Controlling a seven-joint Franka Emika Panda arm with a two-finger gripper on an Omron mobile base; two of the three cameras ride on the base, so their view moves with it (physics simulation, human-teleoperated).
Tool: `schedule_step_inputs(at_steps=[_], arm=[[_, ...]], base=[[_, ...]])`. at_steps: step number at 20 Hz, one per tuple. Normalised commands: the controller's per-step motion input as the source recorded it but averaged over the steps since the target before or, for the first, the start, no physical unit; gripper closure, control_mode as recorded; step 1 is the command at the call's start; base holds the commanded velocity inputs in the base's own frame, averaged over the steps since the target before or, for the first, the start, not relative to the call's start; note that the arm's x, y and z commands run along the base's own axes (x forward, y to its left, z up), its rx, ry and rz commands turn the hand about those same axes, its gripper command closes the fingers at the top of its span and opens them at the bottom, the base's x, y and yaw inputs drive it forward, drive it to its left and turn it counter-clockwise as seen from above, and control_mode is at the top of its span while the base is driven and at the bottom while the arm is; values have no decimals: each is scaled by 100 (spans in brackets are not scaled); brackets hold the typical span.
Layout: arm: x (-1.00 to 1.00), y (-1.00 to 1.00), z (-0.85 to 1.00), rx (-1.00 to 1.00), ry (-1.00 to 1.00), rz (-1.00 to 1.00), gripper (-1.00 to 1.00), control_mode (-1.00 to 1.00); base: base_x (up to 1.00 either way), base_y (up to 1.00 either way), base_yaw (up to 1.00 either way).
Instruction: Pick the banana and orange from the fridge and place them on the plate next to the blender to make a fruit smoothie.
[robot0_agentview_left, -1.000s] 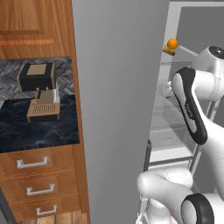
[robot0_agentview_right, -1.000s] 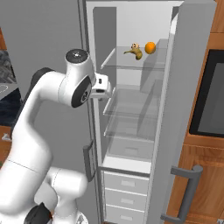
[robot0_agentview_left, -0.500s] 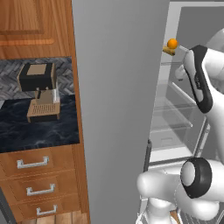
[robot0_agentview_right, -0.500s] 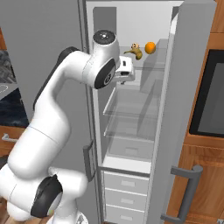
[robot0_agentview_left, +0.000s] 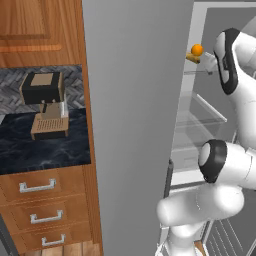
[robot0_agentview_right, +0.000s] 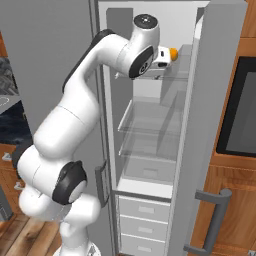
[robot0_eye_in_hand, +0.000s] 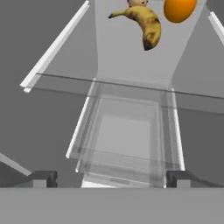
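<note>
Reaching into the fridge (robot0_agentview_right: 220, 100), gripper (robot0_eye_in_hand: 109, 178) jaws wide apart, empty. Banana (robot0_eye_in_hand: 142, 19) and orange (robot0_eye_in_hand: 178, 8) lie side by side, far on the top shelf. Banana likely soft, light (take mid-body); orange smooth, may roll.

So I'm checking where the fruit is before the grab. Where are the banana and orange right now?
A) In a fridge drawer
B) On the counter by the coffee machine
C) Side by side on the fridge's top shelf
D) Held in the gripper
C: in the hand view the banana and orange lie next to each other on the clear top shelf of the fridge, ahead of the open, empty gripper.
</note>
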Motion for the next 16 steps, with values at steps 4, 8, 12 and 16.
schedule_step_inputs(at_steps=[4, 8, 12, 16], arm=[[62, 0, 0, 4, -2, 1, -100, -100], [61, 0, 0, 3, -5, 0, -100, -100], [60, 0, 0, 2, -9, 0, -100, -100], [62, 0, -8, 1, -7, 0, -100, -100]], base=[[0, 0, 0], [0, 0, 0], [0, 0, 0], [0, 0, 0]])
